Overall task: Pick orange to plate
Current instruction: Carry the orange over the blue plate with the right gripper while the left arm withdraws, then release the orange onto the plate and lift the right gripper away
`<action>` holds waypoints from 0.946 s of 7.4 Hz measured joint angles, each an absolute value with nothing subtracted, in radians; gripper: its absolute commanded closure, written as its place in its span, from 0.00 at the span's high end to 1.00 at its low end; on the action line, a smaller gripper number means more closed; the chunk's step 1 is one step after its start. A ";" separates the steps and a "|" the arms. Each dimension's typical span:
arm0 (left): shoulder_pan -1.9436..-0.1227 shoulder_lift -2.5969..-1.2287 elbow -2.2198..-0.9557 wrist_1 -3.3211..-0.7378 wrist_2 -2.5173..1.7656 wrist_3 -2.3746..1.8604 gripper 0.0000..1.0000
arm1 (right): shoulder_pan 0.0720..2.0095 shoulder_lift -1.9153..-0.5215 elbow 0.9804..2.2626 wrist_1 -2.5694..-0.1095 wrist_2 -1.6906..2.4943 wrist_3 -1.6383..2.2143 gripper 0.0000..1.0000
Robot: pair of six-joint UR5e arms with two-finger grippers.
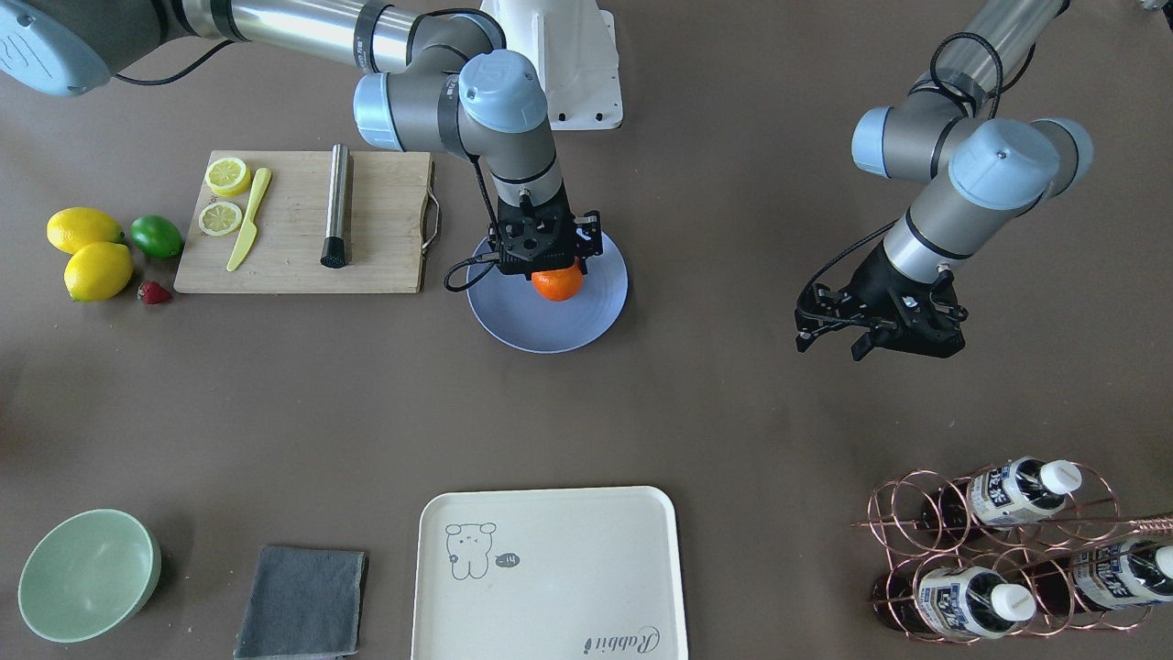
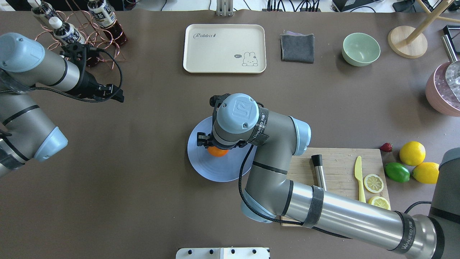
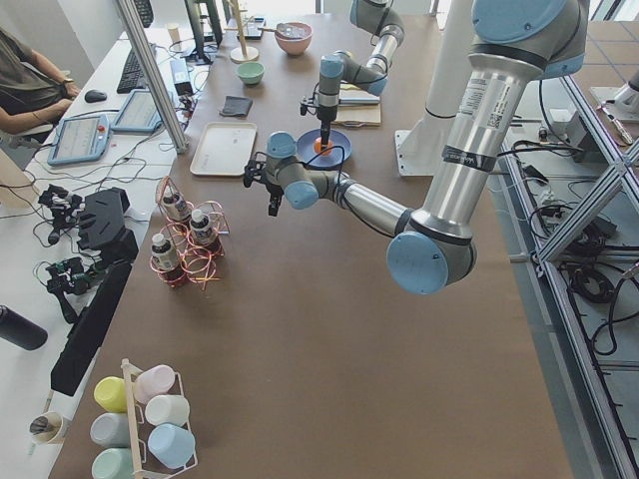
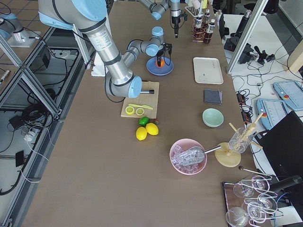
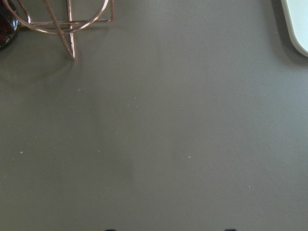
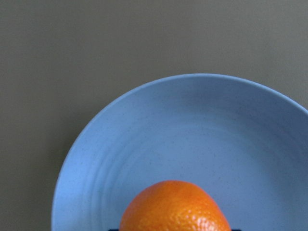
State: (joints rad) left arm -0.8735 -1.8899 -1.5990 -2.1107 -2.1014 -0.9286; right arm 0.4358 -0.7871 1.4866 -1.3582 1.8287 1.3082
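The orange (image 1: 557, 284) sits low over the middle of the periwinkle-blue plate (image 1: 513, 325). My right gripper (image 1: 555, 271) comes straight down on it, shut on the orange, with a fingertip on each side. In the right wrist view the orange (image 6: 175, 207) fills the bottom edge above the plate (image 6: 192, 125); I cannot tell whether it touches the plate. From overhead the wrist hides most of the orange (image 2: 217, 151). My left gripper (image 1: 832, 346) hangs open and empty over bare table, far from the plate.
A cutting board (image 1: 376, 220) with lemon slices, a yellow knife and a steel muddler lies beside the plate. Two lemons (image 1: 92, 257), a lime (image 1: 156, 236) and a strawberry lie beyond it. A cream tray (image 1: 550, 568), grey cloth, mint bowl (image 1: 87, 573) and bottle rack (image 1: 1008, 550) line the far edge.
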 measured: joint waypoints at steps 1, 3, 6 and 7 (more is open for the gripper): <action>-0.874 -1.890 -1.599 -2.111 -2.102 -0.928 0.82 | 0.436 -0.786 1.482 -1.371 1.826 1.307 0.72; -0.874 -1.889 -1.598 -2.111 -2.102 -0.928 0.83 | 0.437 -0.786 1.480 -1.395 1.822 1.307 1.00; -0.882 -1.889 -1.600 -2.108 -2.102 -0.930 0.87 | 0.452 -0.791 1.495 -1.401 1.828 1.300 1.00; -0.911 -1.882 -1.602 -2.101 -2.119 -0.929 0.89 | 0.484 -0.805 1.517 -1.402 1.850 1.298 1.00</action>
